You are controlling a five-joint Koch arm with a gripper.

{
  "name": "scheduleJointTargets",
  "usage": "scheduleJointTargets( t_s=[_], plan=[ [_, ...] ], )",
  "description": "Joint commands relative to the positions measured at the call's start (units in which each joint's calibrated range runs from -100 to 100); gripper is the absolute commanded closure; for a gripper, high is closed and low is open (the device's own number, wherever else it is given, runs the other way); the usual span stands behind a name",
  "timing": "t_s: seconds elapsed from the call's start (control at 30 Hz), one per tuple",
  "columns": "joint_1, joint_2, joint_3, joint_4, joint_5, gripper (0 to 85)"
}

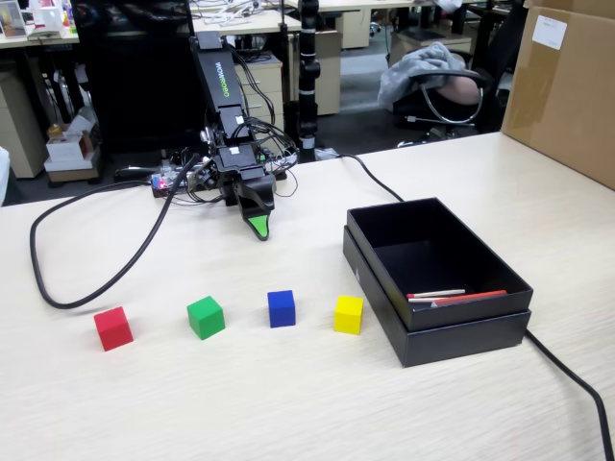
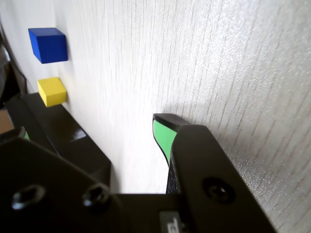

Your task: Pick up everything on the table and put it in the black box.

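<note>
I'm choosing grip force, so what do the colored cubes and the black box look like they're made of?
The yellow cube and blue cube: smooth, matte, sharp-edged, possibly painted wood or plastic. The black box: matte cardboard by its thin stepped walls.

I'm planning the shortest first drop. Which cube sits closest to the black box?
The yellow cube, last in the row, right beside the black box; blue, green and red lie farther off.
</note>
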Motion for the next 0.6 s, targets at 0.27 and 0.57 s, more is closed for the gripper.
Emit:
scheduleJointTargets(
  t_s=[0.27,0.57],
  plan=[
    [0.0,0.0,-0.8,-3.1,-0.1,36.0],
    [-0.7,-0.5,1.0,-7.9,0.1,37.9]
  ],
)
